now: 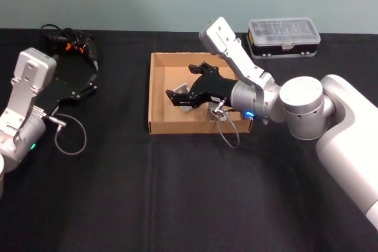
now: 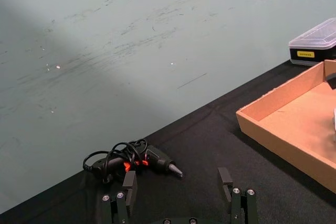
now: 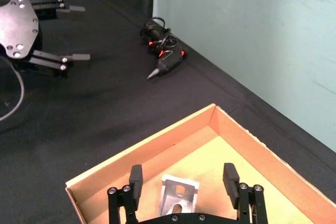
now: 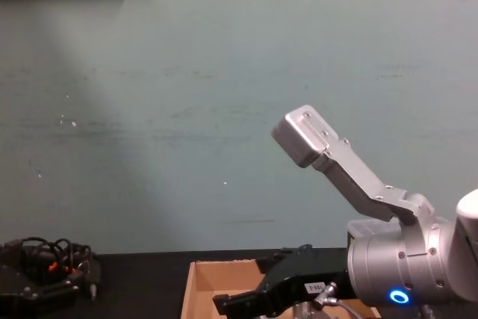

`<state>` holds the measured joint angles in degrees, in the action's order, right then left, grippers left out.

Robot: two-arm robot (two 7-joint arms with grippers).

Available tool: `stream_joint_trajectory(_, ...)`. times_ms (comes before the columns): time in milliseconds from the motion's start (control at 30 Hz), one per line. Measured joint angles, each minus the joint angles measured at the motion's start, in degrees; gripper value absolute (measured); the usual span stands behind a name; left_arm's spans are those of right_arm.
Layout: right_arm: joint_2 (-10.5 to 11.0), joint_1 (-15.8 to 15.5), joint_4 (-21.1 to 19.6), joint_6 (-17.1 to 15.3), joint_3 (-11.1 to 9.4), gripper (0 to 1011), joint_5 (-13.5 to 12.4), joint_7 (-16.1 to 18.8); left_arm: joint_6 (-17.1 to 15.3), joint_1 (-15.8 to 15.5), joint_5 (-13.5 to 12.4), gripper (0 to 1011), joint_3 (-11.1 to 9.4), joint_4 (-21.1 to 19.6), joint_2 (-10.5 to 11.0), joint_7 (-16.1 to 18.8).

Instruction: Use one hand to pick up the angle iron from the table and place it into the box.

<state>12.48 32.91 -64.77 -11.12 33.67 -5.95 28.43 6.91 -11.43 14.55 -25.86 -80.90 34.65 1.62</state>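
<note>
Our right gripper [image 3: 182, 181] hangs with fingers spread wide over the cardboard box [image 1: 157, 95], and the angle iron [image 3: 179, 194] lies loose on the box floor between them. Our left gripper [image 2: 179, 186], also spread wide, sits parked over the tabletop [image 1: 118, 187] near a small black power tool [image 2: 155, 160].

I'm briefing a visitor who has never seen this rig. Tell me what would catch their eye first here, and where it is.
The right pincer hangs open over the tan cardboard box mid-table, with the shiny angle iron lying on the box floor between its fingers, not gripped. At the table's far left sits a black power tool with tangled cable, near the open left pincer. A clear-lidded plastic case stands behind the box to the right.
</note>
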Motion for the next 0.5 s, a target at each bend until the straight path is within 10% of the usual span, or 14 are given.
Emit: stream_joint_trajectory(500, 2.01, -5.82, -10.71, 1.75, -7.01, 1000, -1.93, -6.87, 0.0, 0.0, 0.0, 1000, 0.0, 0.0, 0.0, 0.0)
